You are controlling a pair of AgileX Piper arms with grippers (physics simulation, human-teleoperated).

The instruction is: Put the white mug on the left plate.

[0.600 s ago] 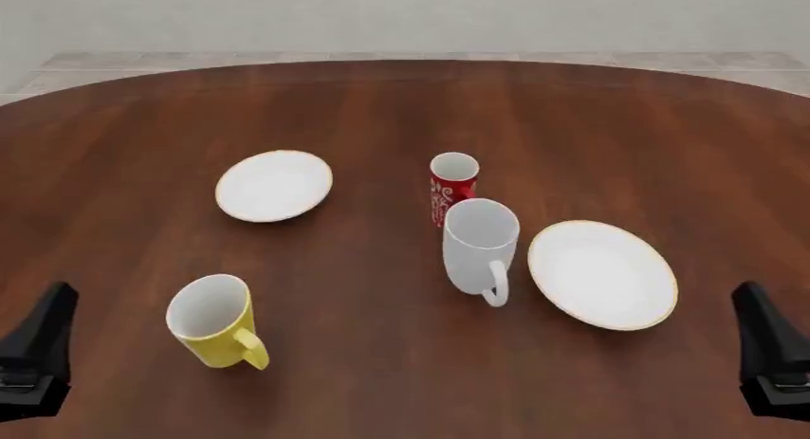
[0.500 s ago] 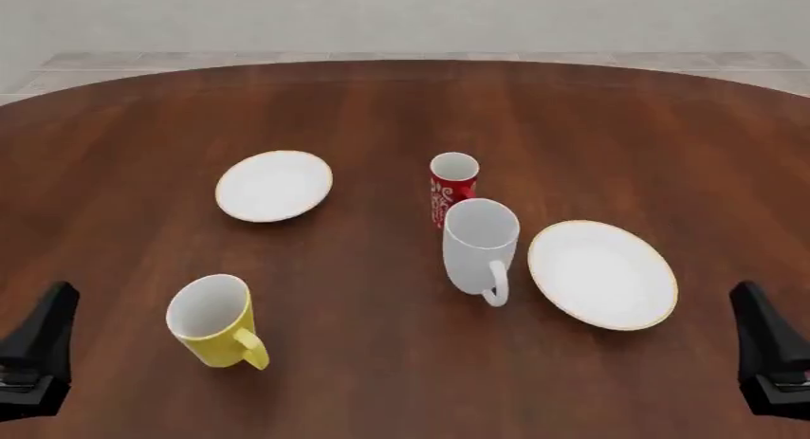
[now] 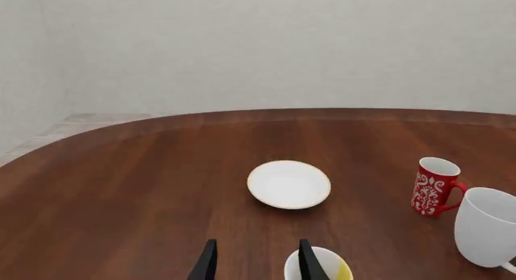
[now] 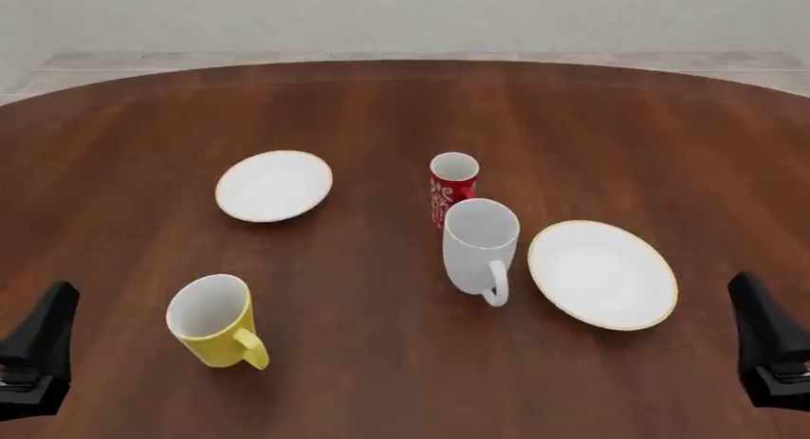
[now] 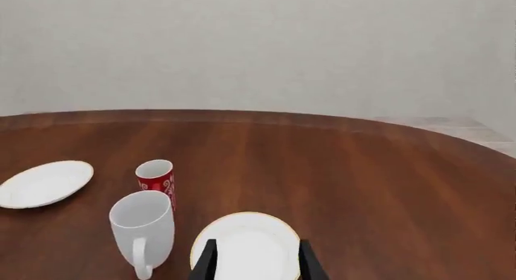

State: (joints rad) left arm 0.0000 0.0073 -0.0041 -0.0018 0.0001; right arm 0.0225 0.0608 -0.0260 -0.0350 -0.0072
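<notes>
Dark wood table (image 4: 379, 107), pale wall (image 3: 282, 44) behind, floor perhaps tiled

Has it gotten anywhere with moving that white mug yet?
Nothing is done yet. The white mug stands on the table beside the right plate, far from the left plate. Both pincers, left and right, are open and empty. Grasping, carrying and placing all remain.

We see a plain white mug (image 4: 480, 246), a yellow mug (image 4: 215, 321) with a white inside, and a red cup (image 4: 452, 186) with white patterning. Both plates (image 4: 273, 186) (image 4: 602, 273) are white with thin gold rims, on a dark reddish-brown wood-grain desk (image 4: 379, 107).
</notes>
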